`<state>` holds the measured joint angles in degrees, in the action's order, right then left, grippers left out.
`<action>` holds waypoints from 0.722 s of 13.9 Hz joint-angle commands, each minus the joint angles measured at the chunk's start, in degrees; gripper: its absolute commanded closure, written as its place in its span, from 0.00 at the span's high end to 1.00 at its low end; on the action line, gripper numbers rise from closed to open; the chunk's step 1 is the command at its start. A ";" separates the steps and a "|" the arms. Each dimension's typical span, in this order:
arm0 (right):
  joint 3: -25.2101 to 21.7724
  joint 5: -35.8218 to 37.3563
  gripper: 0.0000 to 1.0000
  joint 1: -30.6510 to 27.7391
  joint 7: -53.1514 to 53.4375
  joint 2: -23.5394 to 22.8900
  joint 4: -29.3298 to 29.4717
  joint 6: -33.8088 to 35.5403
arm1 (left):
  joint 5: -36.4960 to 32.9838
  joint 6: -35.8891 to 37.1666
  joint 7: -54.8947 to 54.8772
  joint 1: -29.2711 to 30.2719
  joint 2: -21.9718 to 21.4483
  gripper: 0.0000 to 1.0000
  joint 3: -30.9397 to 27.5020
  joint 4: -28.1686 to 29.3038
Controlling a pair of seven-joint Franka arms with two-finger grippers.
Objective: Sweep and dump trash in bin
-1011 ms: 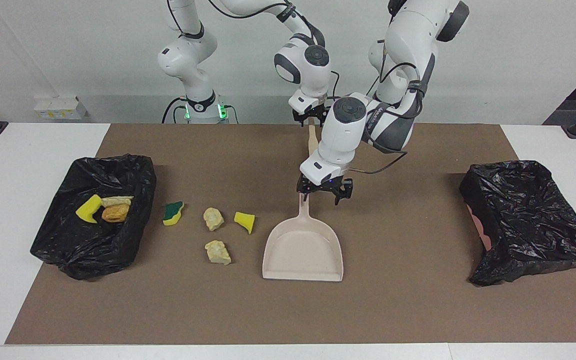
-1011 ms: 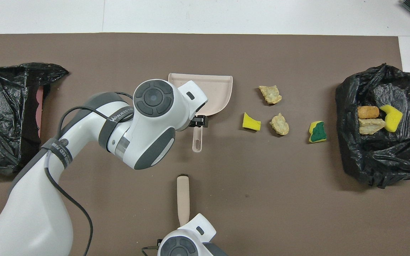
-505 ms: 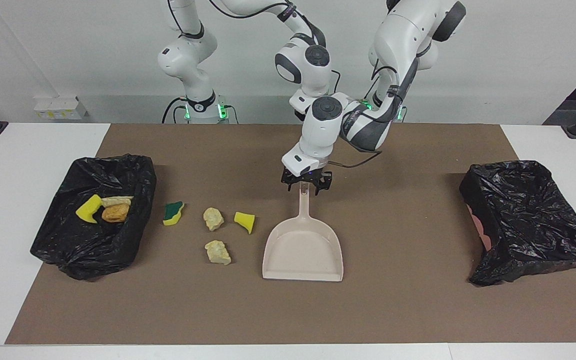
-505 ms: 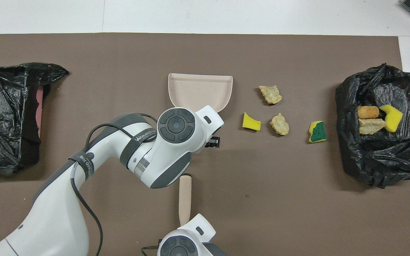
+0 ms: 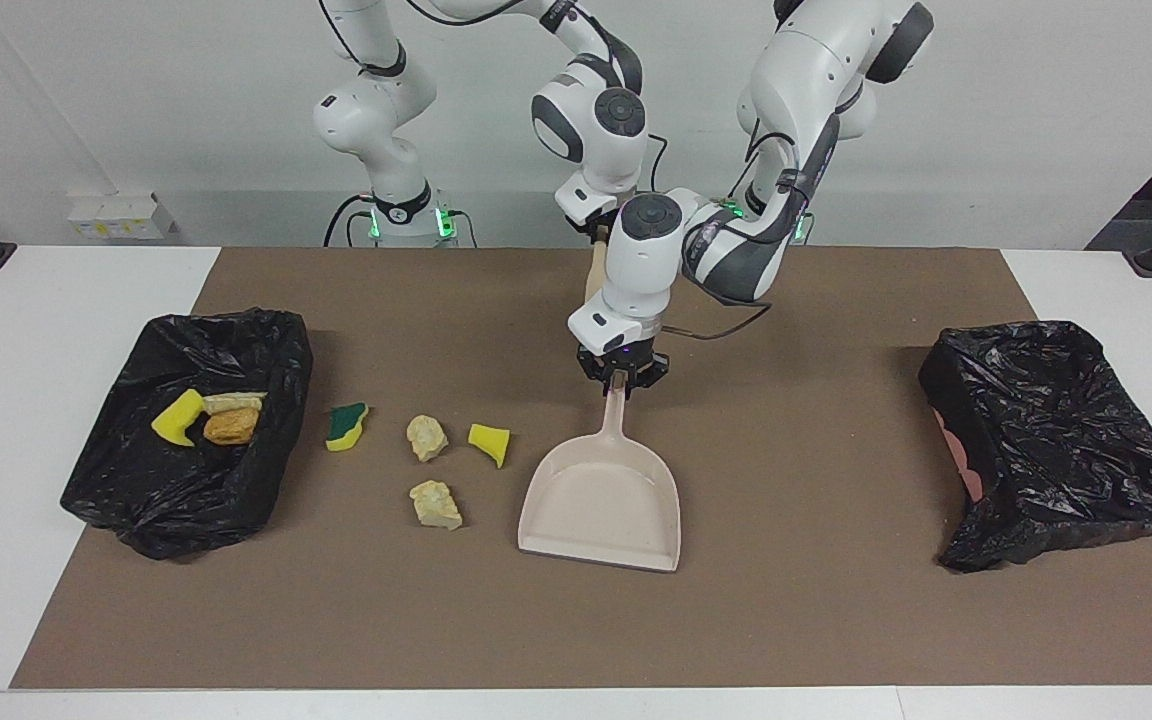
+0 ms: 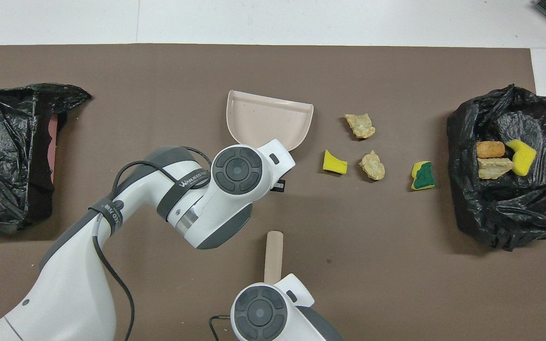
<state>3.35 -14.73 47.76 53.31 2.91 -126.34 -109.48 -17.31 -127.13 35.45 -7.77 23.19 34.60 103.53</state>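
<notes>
The beige dustpan point(image 5: 601, 505) lies flat mid-table, and my left gripper point(image 5: 622, 383) is shut on the end of its handle. Beside the pan, toward the right arm's end, loose trash lies on the mat: a yellow sponge piece point(image 5: 489, 442), two pale foam lumps point(image 5: 426, 437) point(image 5: 435, 504) and a green-and-yellow sponge point(image 5: 346, 426). The black-lined bin point(image 5: 186, 480) at that end holds a yellow sponge point(image 5: 177, 418), a pale lump point(image 5: 233, 401) and an orange-brown lump point(image 5: 230, 426). My right gripper point(image 5: 593, 235) is shut on the beige brush point(image 6: 273, 255); only the brush's handle shows.
A second black-lined bin point(image 5: 1056, 440) stands at the left arm's end of the brown mat point(image 5: 816, 620). The left arm's wrist hangs over the mat between the dustpan and the brush.
My left gripper came down onto the dustpan handle and closed, turning the pan slightly. The right gripper closed on the brush and carried its handle a little toward the right arm's end.
</notes>
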 commanded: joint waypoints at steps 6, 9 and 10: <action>0.26 8.72 0.00 -15.75 -3.73 7.29 -0.40 10.25 | -2.03 10.05 -35.74 6.69 -8.06 0.00 -0.77 1.06; 0.26 15.76 0.00 -22.07 -8.46 6.24 -0.40 10.16 | -1.94 11.64 -50.44 8.90 -8.86 0.00 -1.90 1.23; 0.35 17.61 0.00 -24.97 -11.10 5.71 -0.40 10.16 | -1.85 11.65 -55.53 9.26 -8.95 0.00 -2.26 1.49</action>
<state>2.98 -0.33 27.48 46.64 9.17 -126.63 -99.77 -19.21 -115.96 -12.11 0.65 15.74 32.98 103.47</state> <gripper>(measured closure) 0.744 0.683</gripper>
